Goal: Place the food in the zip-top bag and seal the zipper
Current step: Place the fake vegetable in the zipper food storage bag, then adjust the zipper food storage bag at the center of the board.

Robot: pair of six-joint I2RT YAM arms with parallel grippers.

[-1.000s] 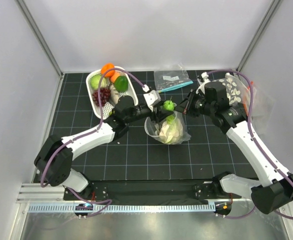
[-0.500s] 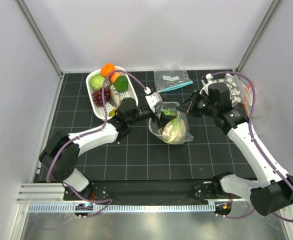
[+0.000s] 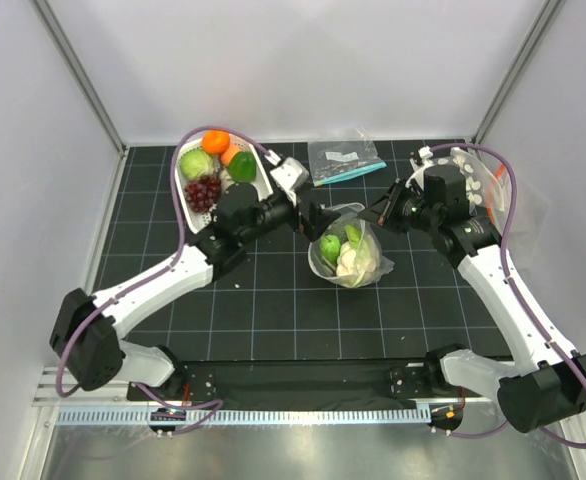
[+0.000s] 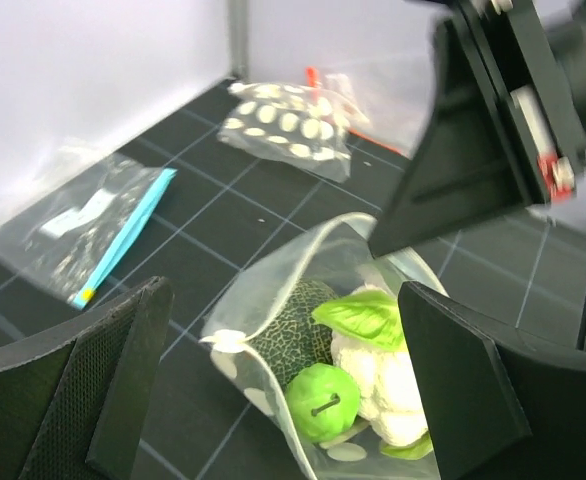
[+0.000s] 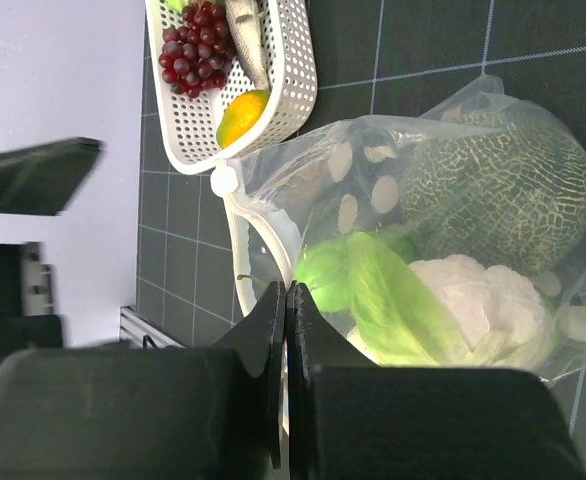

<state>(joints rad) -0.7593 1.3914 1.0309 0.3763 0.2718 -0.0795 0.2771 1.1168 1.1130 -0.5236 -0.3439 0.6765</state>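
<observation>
The zip-top bag (image 3: 358,262) stands open mid-table and holds food: a dark green melon (image 4: 293,318), a white cauliflower (image 4: 385,378) with a green leaf, and a green apple (image 4: 323,402). My right gripper (image 3: 375,214) is shut on the bag's rim, the zipper (image 5: 241,225), holding the mouth up; its closed fingertips show in the right wrist view (image 5: 286,292). My left gripper (image 3: 313,216) is wide open and empty just left of and above the bag mouth (image 4: 283,300). More food lies in the white basket (image 3: 184,196).
The basket holds grapes (image 3: 203,188), orange and green pieces. A small clear bag with a teal strip (image 3: 345,160) lies at the back. A dotted bag with an orange-red strip (image 3: 476,180) lies at the far right, under the right arm.
The left gripper carried the green apple over the bag, let it go inside, and drew back left, open. The bag shifted slightly right.
</observation>
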